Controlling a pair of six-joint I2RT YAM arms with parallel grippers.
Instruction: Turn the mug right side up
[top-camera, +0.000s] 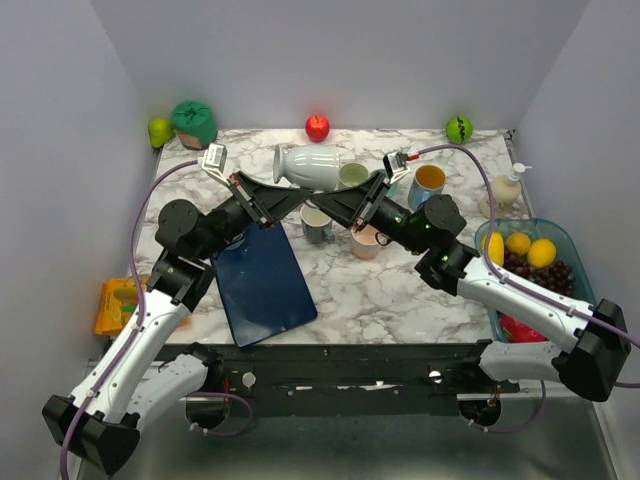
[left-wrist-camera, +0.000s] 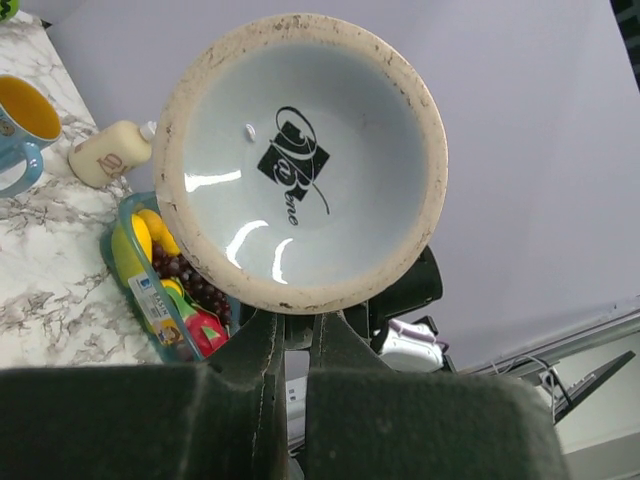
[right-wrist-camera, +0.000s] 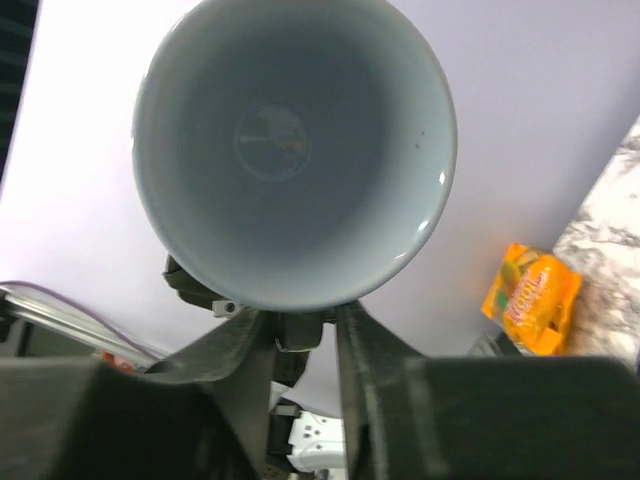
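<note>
Our left claw (left-wrist-camera: 296, 330) clamps the white ceramic mug (top-camera: 310, 165) sideways above the marble table (top-camera: 400, 300); whether our right claw (right-wrist-camera: 300, 325) grips, we cannot tell. Releasing early could drop it.

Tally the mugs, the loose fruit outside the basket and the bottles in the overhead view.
mug: at least 6
loose fruit: 3
bottle: 1
Total: at least 10

mug (left-wrist-camera: 300, 160): glazed ceramic, glossy; foot rim (left-wrist-camera: 170, 160) seen unglazed, rough
table (top-camera: 400, 290): marble-look, polished
board (top-camera: 262, 280): matt, smooth
</note>
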